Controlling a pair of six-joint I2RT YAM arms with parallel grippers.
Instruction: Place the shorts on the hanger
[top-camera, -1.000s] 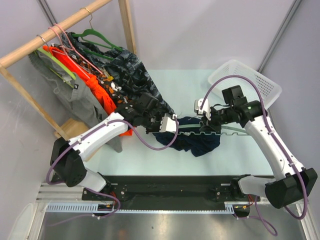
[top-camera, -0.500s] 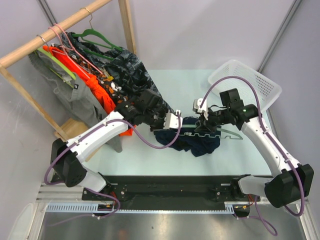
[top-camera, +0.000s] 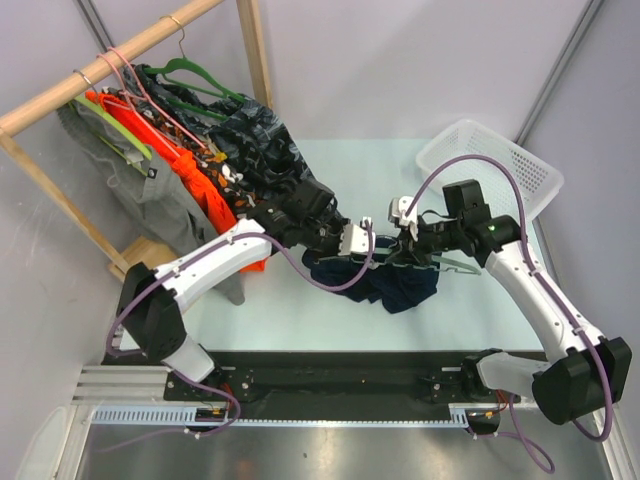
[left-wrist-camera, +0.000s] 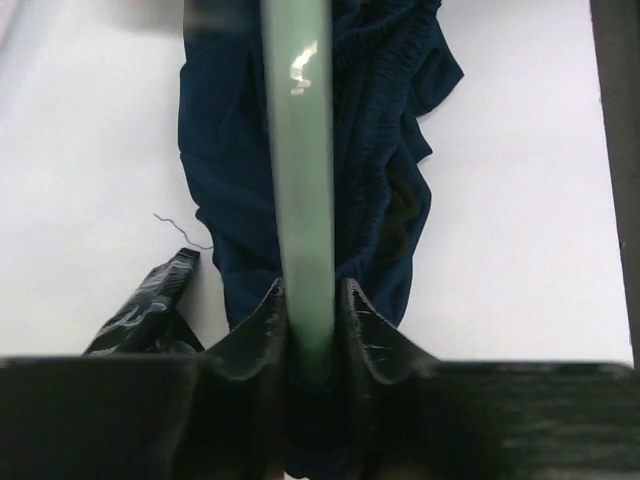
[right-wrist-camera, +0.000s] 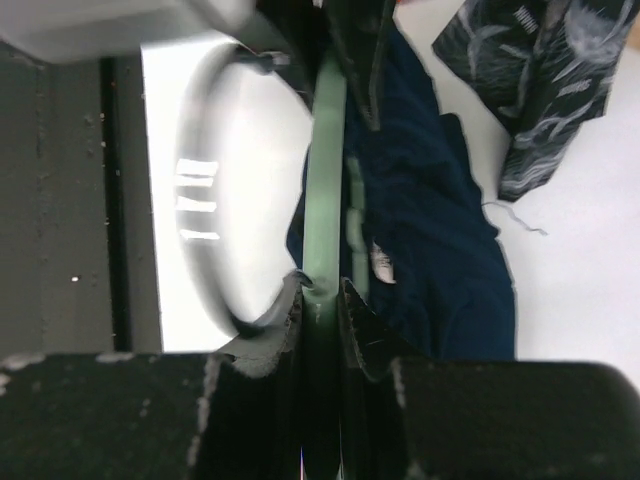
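**A:** Mint-green plastic between the fingers of the left hand (left-wrist-camera: 312, 325), is that right?

**B:** Yes. That hand is closed tight on a bar of the hanger (left-wrist-camera: 298, 150), one finger pressed against each side. The bar runs straight out ahead of it.

**A:** And the shorts?

**B:** The shorts (left-wrist-camera: 385, 160) lie crumpled on the white worktop (left-wrist-camera: 530, 200), directly under the bar and ahead of the fingertips. The navy cloth bunches up close to the fingers.

**A:** What about the right hand?

**B:** The right hand (right-wrist-camera: 320, 300) is also clamped on the hanger, with a green bar pinched between its fingers. The navy cloth lies just beyond its fingertips and off to one side. A small white label (right-wrist-camera: 380, 262) shows beside the bar, close in front of the hand.

**A:** Is anything else near it?

**B:** A black-and-grey patterned garment (right-wrist-camera: 530, 70) lies farther out, past the shorts.

**A:** How do the two hands stand to each other?

**B:** From above they face one another, near but apart, each holding the hanger. The shorts are heaped below both.

**A:** Is the cloth over the bar?

**B:** No, the bar is in plain view above the cloth.
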